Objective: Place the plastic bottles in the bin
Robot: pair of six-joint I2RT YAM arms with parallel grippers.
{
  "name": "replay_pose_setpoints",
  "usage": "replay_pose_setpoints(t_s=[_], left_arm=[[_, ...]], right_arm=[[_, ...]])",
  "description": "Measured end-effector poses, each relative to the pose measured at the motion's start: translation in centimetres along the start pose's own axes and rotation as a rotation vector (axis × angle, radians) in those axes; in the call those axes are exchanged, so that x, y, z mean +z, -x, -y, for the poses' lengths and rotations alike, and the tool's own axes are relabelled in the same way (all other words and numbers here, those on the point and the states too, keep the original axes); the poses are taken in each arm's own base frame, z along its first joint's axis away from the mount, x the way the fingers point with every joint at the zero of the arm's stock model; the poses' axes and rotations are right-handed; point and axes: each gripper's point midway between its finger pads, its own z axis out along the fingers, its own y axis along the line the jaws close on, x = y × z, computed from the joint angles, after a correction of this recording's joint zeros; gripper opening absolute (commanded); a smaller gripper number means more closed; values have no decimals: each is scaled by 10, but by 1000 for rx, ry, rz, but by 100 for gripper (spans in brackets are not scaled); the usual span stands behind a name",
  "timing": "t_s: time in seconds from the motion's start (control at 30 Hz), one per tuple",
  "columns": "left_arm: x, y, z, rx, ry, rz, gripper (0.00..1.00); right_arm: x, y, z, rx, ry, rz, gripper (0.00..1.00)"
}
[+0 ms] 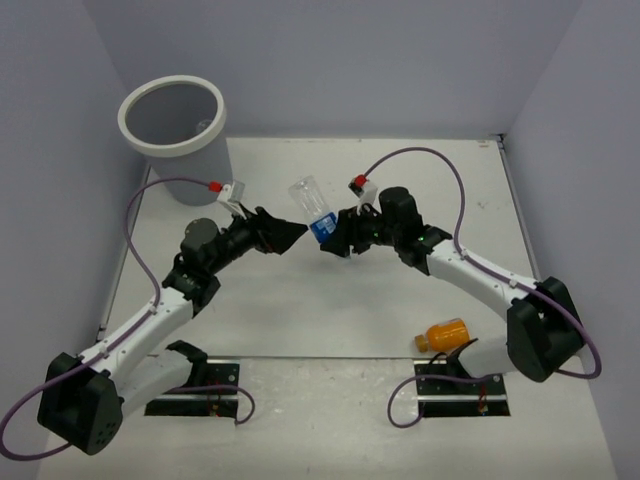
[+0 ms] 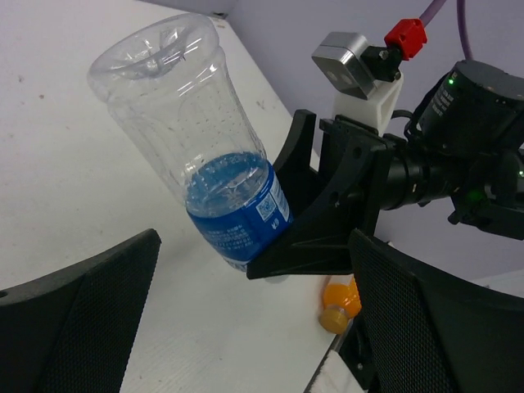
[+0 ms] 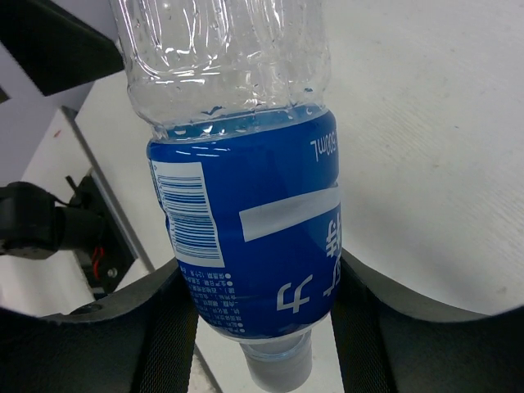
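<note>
— Closest in?
— Found an orange bottle (image 1: 443,334) lying on the worktop (image 1: 300,310) beside the right arm's base.
— Midway?
— Saw the right gripper (image 1: 330,240) clenched on a clear blue-labelled bottle (image 1: 310,200), cap down, aloft; left gripper (image 1: 295,237) spread wide just beside it.
— Farthest?
— Noted the bin (image 1: 195,168) at the far left corner.

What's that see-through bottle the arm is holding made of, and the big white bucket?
The bottle looks like thin clear plastic, glossy: the table shows through it, and it has moulded ridges and dimples. Its blue label seems to be a shiny printed film. The bin looks like thicker opaque plastic, white-grey and fairly matte, with a smooth moulded rim.
</note>
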Motion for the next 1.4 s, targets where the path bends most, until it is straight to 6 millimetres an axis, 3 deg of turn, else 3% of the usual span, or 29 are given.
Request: replay_pose_setpoints(t_s=[0.17,0.37,0.47,0.6,0.67,0.7,0.77,0.97,1.07,1.13,1.23,1.4], left_arm=[[-1,5,16,0,-40,32,100],[0,5,16,-16,-28,50,100],[-1,5,14,-23,-27,63,70],[-3,3,19,-60,-41,68,38],[-4,5,24,-62,-57,74,16],[-5,6,26,-63,-61,79,11],[-6,8,26,-55,-61,85,11],[-4,25,17,4,21,129,11],[1,55,13,53,117,181,12],[8,90,12,98,182,235,13],[11,166,9,166,264,357,13],[-16,292,-20,280,475,591,15]], right_arm=[[-5,5,-46,-60,122,32,13],[-2,-12,-82,-105,213,-7,14],[-1,-19,-92,-116,240,-26,16],[-1,-22,-92,-120,240,-24,23],[-2,-22,-95,-123,242,-23,66],[-3,-21,-96,-124,243,-18,88],[-6,-19,-96,-117,233,-11,97],[-20,-11,-78,-59,92,27,99],[-34,-2,-65,-23,-21,76,99],[-50,7,-55,7,-107,136,99],[-82,23,-35,64,-231,252,99],[-123,29,8,180,-432,370,99]])
